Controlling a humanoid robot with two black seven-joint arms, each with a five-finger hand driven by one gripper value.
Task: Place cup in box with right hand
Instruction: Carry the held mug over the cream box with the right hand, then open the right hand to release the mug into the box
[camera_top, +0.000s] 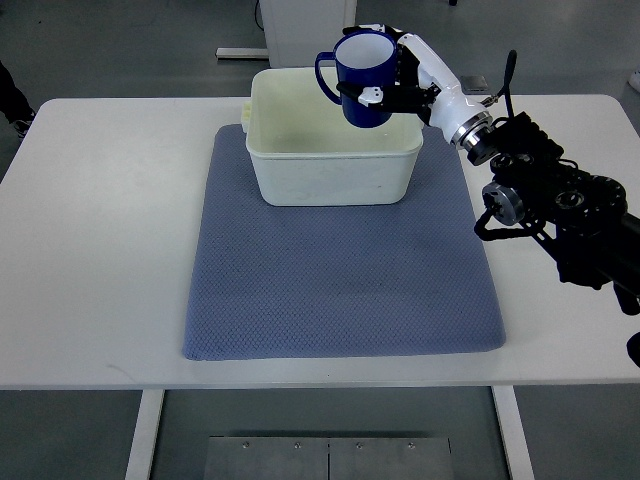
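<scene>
1. The mat lies on the table, down and to the left of the hand, well clear of it; neither plays any part in the grip.
2. The box sits on the far end of the mat, directly below and left of the hand. It is open-topped, and nothing shows inside it.
3. The cup is a dark blue mug with its mouth up, tilted only slightly. Its handle points left, away from the palm.
4. By its look the cup is stiff and glazed, probably ceramic: moderately heavy, smooth enough to slip, and liable to chip if dropped onto the box's hard floor.
5. The body is the sound place to hold it, as now; the handle is free but narrow for these fingers.
6. The right hand comes in from the right and is closed around the cup's body, the cup on its left side, with dark fingers wrapped across the near wall.
7. The cup hangs in the air above the box's far right part, overlapping its back rim in this view; whether it is fully inside the rim line cannot be told.
8. The left hand is not in view.
</scene>
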